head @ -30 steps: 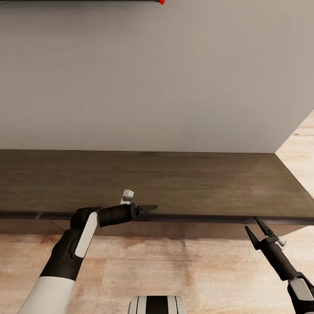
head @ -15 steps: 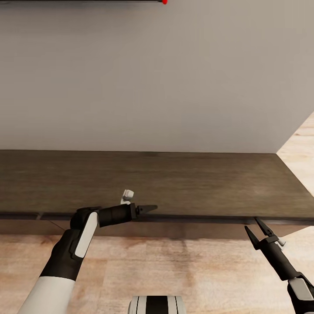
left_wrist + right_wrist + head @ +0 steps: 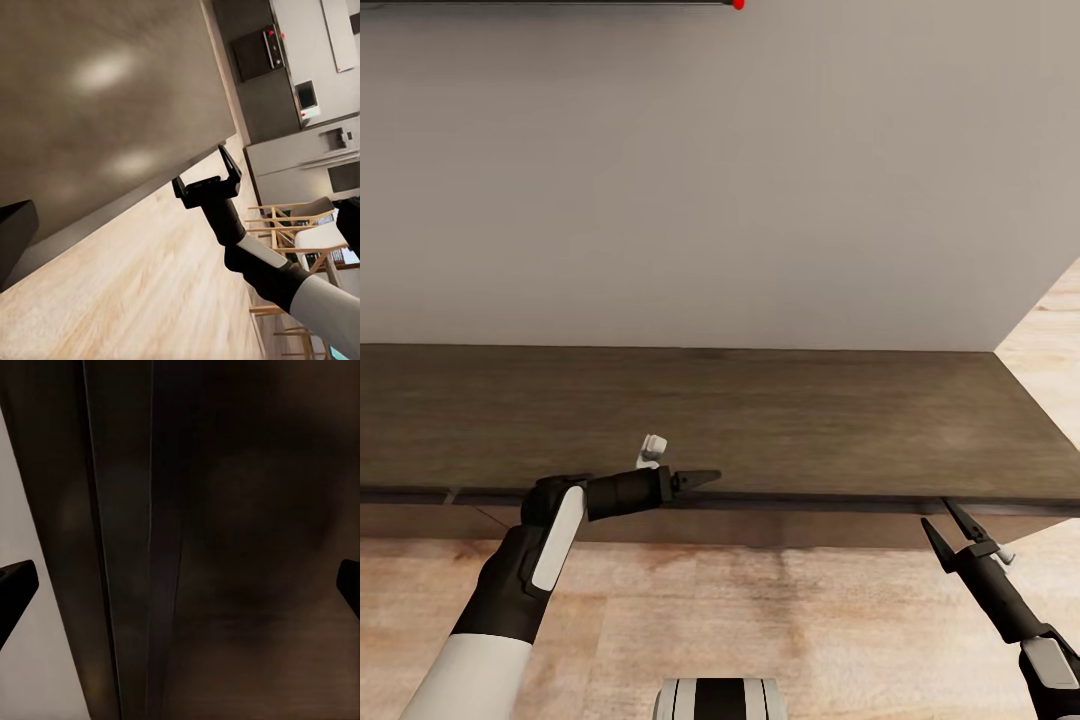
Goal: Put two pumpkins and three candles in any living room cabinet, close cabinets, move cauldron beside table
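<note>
The cabinet (image 3: 760, 420) is a long low dark brown console against the grey wall, and its drawer fronts (image 3: 760, 525) look flush and closed. My left gripper (image 3: 700, 478) hovers at the top's front edge, seen edge-on. In the left wrist view its fingers (image 3: 16, 232) stand wide apart, open and empty. My right gripper (image 3: 945, 527) is open just in front of the cabinet's right end, also seen as the right gripper (image 3: 208, 169). Its wrist view looks close onto the dark cabinet front (image 3: 225, 547). The pumpkins, candles and cauldron are out of view.
Light wood floor (image 3: 780, 620) runs in front of the cabinet and past its right end (image 3: 1050, 340). The left wrist view shows a kitchen with dark wall appliances (image 3: 259, 49) and wooden chairs at a table (image 3: 300, 232) far behind my right arm.
</note>
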